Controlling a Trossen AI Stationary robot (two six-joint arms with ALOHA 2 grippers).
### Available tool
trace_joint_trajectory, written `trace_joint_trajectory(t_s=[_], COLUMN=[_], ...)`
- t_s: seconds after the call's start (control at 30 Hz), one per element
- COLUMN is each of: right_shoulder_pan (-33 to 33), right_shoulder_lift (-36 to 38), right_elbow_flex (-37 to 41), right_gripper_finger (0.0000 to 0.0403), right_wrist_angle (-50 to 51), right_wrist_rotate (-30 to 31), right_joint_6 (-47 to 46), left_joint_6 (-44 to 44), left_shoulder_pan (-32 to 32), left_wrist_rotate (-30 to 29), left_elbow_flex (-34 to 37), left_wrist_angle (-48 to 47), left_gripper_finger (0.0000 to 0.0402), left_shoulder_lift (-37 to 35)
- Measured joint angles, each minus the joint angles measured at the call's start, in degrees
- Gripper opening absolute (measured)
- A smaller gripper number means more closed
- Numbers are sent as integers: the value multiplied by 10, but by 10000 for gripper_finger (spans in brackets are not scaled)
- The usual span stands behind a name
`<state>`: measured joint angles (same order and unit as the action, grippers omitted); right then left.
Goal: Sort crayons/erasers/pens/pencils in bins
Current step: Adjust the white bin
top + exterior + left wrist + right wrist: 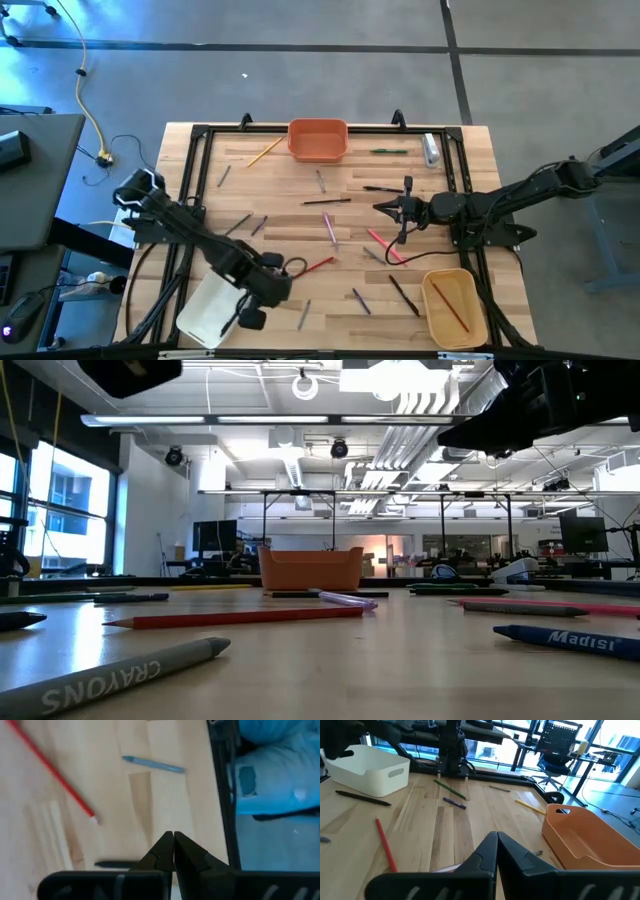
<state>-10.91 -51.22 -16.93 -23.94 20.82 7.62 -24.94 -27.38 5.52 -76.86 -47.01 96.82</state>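
Observation:
Several thin sticks lie scattered flat on the wooden table: a red pencil, a grey-blue crayon, pink and red ones, and black ones. The orange bin stands at the far edge. The white bin is at the near left. The tan-yellow bin, at the near right, holds a red stick. My left gripper is shut and empty beside the white bin, with a black stick lying next to its fingers. My right gripper is shut and empty over the table's middle right.
A black metal frame runs around the table top. A grey-and-white stapler lies at the far right corner. In the low view a grey crayon, a red pencil and a blue crayon lie near the camera.

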Motion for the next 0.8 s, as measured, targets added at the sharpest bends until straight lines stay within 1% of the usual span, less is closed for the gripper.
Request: trace_joint_trajectory(t_s=[0.1, 0.17, 0.33, 0.53, 0.63, 0.8], right_shoulder_pan=[0, 0, 0, 0, 0, 0], right_shoulder_lift=[0, 0, 0, 0, 0, 0], right_elbow_flex=[0, 0, 0, 0, 0, 0], right_gripper_finger=[0, 0, 0, 0, 0, 0], right_wrist_angle=[2, 2, 6, 6, 6, 6], right_wrist_rotate=[0, 0, 0, 0, 0, 0], right_joint_6=[1, 2, 2, 2, 0, 0], left_joint_6=[12, 15, 20, -2, -4, 13], left_shoulder_pan=[0, -1, 0, 15, 17, 8], left_wrist_rotate=[16, 16, -12, -35, -36, -7], left_elbow_flex=[-5, -4, -4, -4, -4, -4], left_wrist_angle=[-40, -76, -133, -160, -169, -144], left_gripper_finger=[3, 3, 3, 2, 1, 0], left_shoulder_lift=[23, 35, 49, 49, 49, 46])
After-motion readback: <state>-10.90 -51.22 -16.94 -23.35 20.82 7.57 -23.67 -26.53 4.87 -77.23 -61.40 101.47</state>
